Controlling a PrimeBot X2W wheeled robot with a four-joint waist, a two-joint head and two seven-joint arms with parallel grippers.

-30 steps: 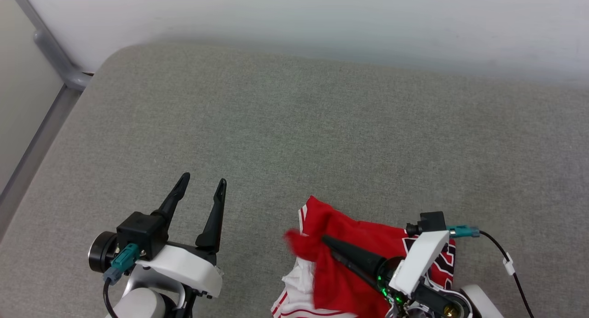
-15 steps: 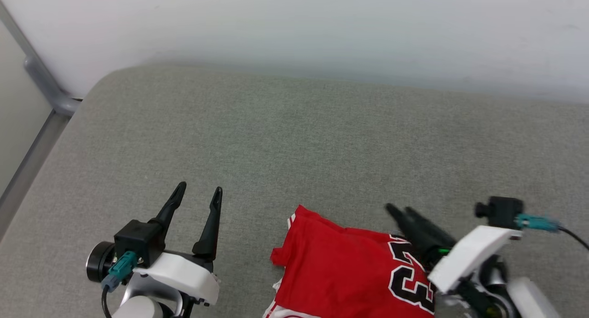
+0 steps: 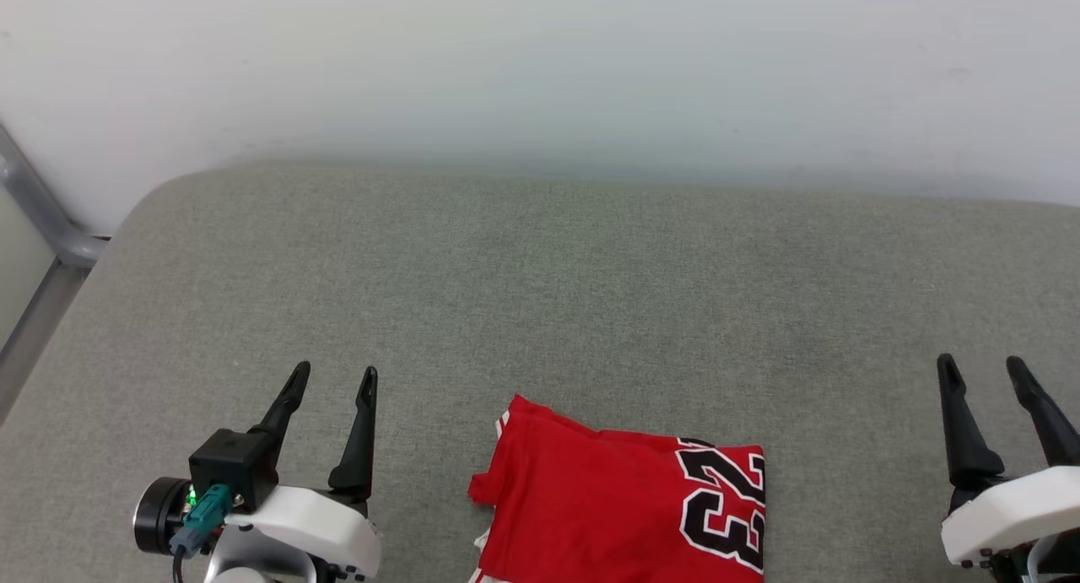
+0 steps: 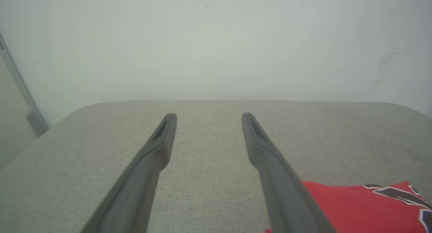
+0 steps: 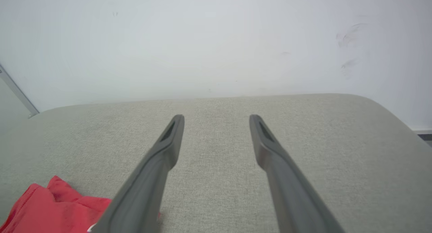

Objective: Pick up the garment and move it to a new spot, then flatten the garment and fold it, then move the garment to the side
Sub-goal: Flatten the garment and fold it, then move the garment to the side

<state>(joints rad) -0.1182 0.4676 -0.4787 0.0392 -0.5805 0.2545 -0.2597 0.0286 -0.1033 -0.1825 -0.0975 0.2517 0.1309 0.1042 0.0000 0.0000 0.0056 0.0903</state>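
The grey padded surface (image 3: 540,296) carries the folded garment (image 3: 607,515). Your left gripper (image 3: 331,379) and right gripper (image 3: 983,365) flank the garment, jaws wide and empty, likely to leave the fold undisturbed.

The head view looks steeply down on the cushion (image 3: 540,271), with the wall (image 3: 540,60) across the frame's top. Both wrist views sit low over it, facing that wall. All three share the cushion and the garment (image 3: 607,515).
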